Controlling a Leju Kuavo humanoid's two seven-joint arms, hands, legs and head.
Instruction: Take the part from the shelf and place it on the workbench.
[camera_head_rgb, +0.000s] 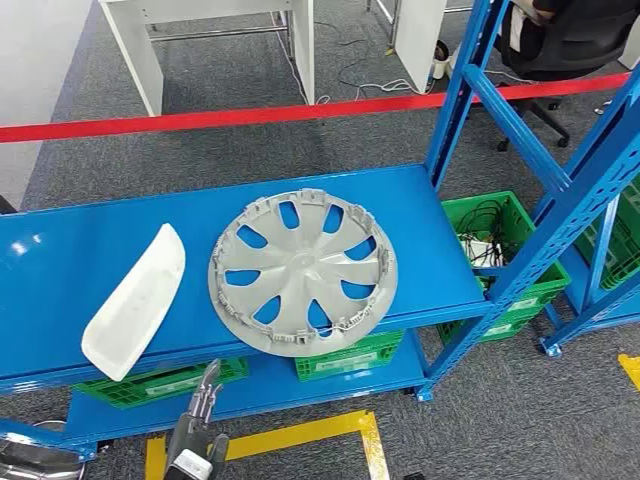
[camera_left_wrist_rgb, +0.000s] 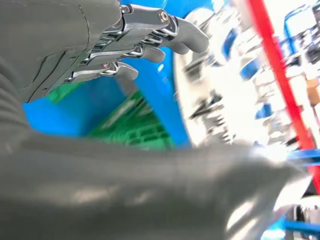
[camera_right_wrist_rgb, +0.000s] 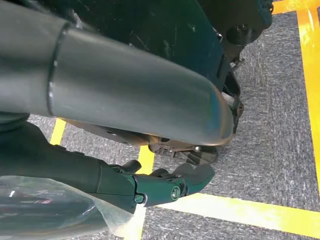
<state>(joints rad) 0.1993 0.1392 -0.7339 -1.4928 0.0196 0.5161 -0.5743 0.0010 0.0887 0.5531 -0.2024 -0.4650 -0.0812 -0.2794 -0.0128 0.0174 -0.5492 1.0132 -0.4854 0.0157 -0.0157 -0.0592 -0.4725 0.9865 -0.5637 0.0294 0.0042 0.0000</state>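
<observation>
A grey wheel cover (camera_head_rgb: 303, 270) lies flat on the blue shelf (camera_head_rgb: 68, 260), its near rim reaching the shelf's front edge. To its left on the same shelf lies a white curved panel (camera_head_rgb: 136, 300). My left hand (camera_head_rgb: 198, 430) is raised below the front edge, fingers stretched up and apart, holding nothing, a short way below and left of the wheel cover. In the left wrist view its fingers (camera_left_wrist_rgb: 151, 40) point toward the blurred wheel cover (camera_left_wrist_rgb: 226, 100). My right hand (camera_right_wrist_rgb: 158, 185) hangs low over the floor and holds nothing.
Green crates (camera_head_rgb: 498, 250) sit on the floor and on the lower shelf (camera_head_rgb: 347, 355). Blue uprights (camera_head_rgb: 460, 90) frame the shelf's right end. Red tape (camera_head_rgb: 226, 118) crosses behind. Yellow floor lines (camera_head_rgb: 302, 435) mark the carpet in front. A seated person (camera_head_rgb: 566, 30) is at the back right.
</observation>
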